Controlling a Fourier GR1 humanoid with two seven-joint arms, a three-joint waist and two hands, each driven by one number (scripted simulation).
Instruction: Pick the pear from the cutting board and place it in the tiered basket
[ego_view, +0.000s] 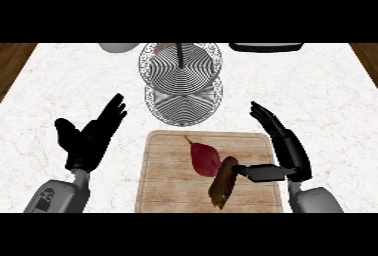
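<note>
The right hand (291, 155) is held edge-on just beside the right edge of the cutting board (166, 170), its grey forearm rising from below the board's right corner. Its fingers are kept straight and together, pointing away past the board's far edge, and they are clamped on nothing. The thumb is stretched sideways over the board and appears to touch the upper end of a long brown thing (221, 186).

The left hand (87, 142) is seen to the left of the board, palm open, fingers held together and only the thumb splayed out, with nothing held.

The dark red pear (205, 159) is found on the middle of the board, stem toward the far edge, with the brown thing lying against its near right side.

The wire tiered basket (182, 107) is set just beyond the board's far edge. Everything is carried by a white marbled counter (317, 90). A grey bowl (118, 47) and a dark dish (266, 46) are placed well beyond the board. Wooden floor (11, 60) is shown past the counter's sides.
</note>
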